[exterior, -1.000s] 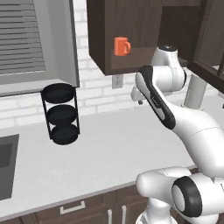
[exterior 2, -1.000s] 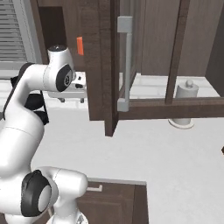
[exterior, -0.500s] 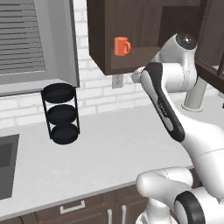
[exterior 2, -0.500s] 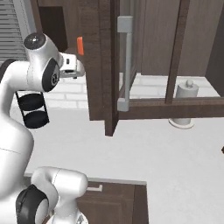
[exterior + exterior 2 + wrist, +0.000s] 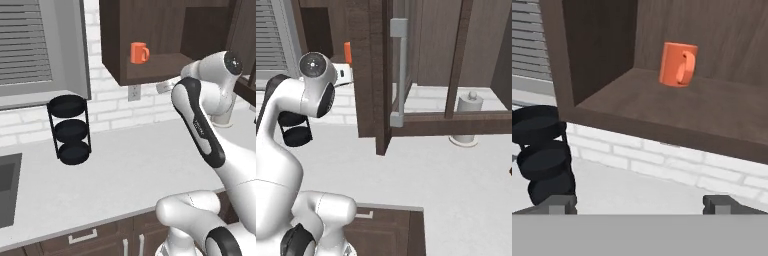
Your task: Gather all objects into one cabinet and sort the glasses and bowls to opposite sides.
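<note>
**Mug not yet picked up, sorting barely begun**

Progress looks early: the orange mug [image 5: 678, 64] stands upright on the shelf of the open cabinet [image 5: 662, 115], handle facing out, untouched. No other vessel is visible there. The fingers [image 5: 558, 203] are spread wide and empty, below the shelf's front edge, well apart from the mug.

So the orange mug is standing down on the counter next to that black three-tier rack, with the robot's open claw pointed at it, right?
Not quite. The orange mug stands on the shelf of the open cabinet, above the black rack; the hand view shows it. The open gripper does point toward it.
</note>
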